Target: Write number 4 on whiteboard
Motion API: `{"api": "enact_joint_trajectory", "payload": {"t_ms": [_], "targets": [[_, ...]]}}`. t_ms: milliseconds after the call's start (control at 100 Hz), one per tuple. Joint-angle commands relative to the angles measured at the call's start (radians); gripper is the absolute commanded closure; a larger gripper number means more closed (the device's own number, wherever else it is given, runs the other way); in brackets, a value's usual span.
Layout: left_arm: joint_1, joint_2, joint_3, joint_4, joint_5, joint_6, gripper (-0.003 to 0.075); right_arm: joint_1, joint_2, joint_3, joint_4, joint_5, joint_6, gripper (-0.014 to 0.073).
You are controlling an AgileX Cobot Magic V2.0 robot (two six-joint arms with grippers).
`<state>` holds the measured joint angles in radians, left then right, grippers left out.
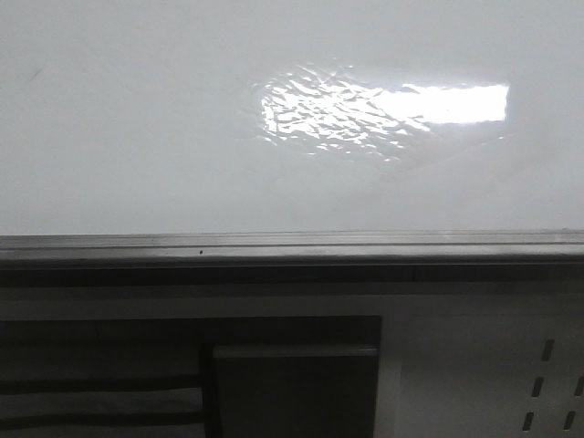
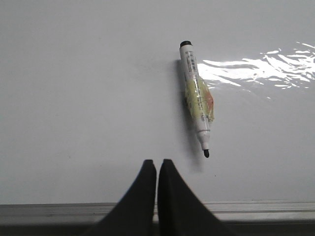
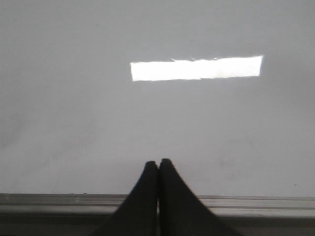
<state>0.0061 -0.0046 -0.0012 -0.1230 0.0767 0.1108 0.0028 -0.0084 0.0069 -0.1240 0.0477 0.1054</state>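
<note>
Fingers [image 2: 157, 169] of left arm pressed together, empty, over whiteboard [image 2: 88, 98] near its rail. Uncapped marker [image 2: 198, 101] lying just beyond, long axis roughly along approach, tip nearest. Right fingers [image 3: 158, 169] likewise closed, no marker seen. No 4 drawn.

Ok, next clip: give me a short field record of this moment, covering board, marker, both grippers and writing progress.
board: whiteboard, glossy, light glare, grey rail along its edge
marker: white pen lying on the board, cap off, dark tip exposed; seen in left wrist view only
left gripper: shut, empty, apart from the marker
right gripper: shut, empty
writing: no number 4 visible in any view
</note>
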Motion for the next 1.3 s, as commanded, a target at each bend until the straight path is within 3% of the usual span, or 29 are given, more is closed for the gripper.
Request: {"api": "enact_joint_trajectory", "payload": {"t_ms": [0, 930, 1040, 1140, 1290], "targets": [[-0.010, -0.029, 0.026, -0.009, -0.084, -0.009, 0.0741, -0.006, -0.024, 0.021, 0.001, -0.074, -0.008, 0.0666], [-0.010, -0.029, 0.026, -0.009, -0.087, -0.009, 0.0741, -0.006, -0.024, 0.021, 0.001, -0.116, -0.008, 0.0666], [-0.010, -0.029, 0.026, -0.041, -0.161, -0.009, 0.0741, -0.006, -0.024, 0.013, 0.002, -0.140, -0.007, 0.0666], [-0.010, -0.029, -0.003, -0.107, -0.224, -0.009, 0.0741, -0.006, -0.024, -0.043, 0.004, -0.091, -0.006, 0.0666], [-0.010, -0.023, -0.151, -0.107, -0.097, -0.009, 0.0741, -0.006, -0.010, -0.211, 0.014, 0.085, -0.006, 0.0666]]}}
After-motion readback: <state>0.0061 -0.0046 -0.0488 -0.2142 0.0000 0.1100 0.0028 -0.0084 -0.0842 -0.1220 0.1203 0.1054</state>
